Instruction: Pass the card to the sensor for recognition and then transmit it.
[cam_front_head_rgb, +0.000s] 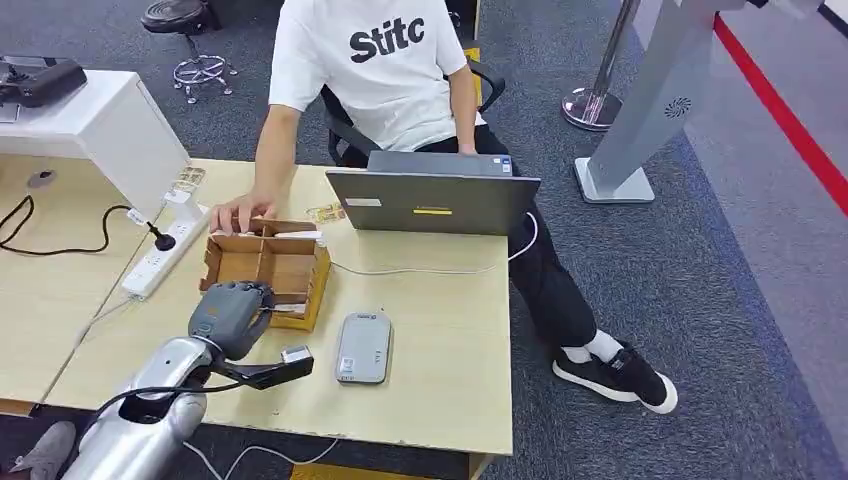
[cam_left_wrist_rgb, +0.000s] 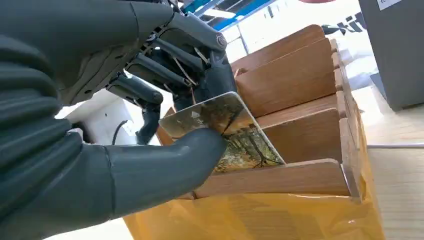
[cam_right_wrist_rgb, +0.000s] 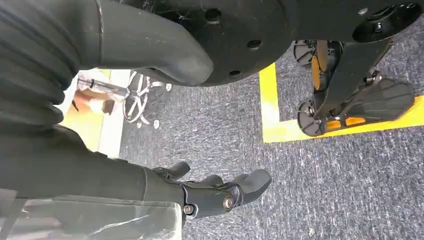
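My left hand (cam_left_wrist_rgb: 165, 100) pinches the card (cam_left_wrist_rgb: 225, 132) between thumb and fingers, the card's lower edge down inside the near compartment of the wooden box (cam_front_head_rgb: 268, 265). The sensor (cam_front_head_rgb: 364, 348) lies flat on the table (cam_front_head_rgb: 450, 340) at about four o'clock from the box, near it. A person's hand (cam_front_head_rgb: 243, 210) rests on the box's far rim. My right hand (cam_right_wrist_rgb: 220, 192) hangs over carpet, fingers apart, holding nothing.

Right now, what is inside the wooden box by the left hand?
The wooden box has divided compartments. The left hand pinches a picture card in the nearest one. The hand covers part of that compartment's floor, so further cards may be hidden.
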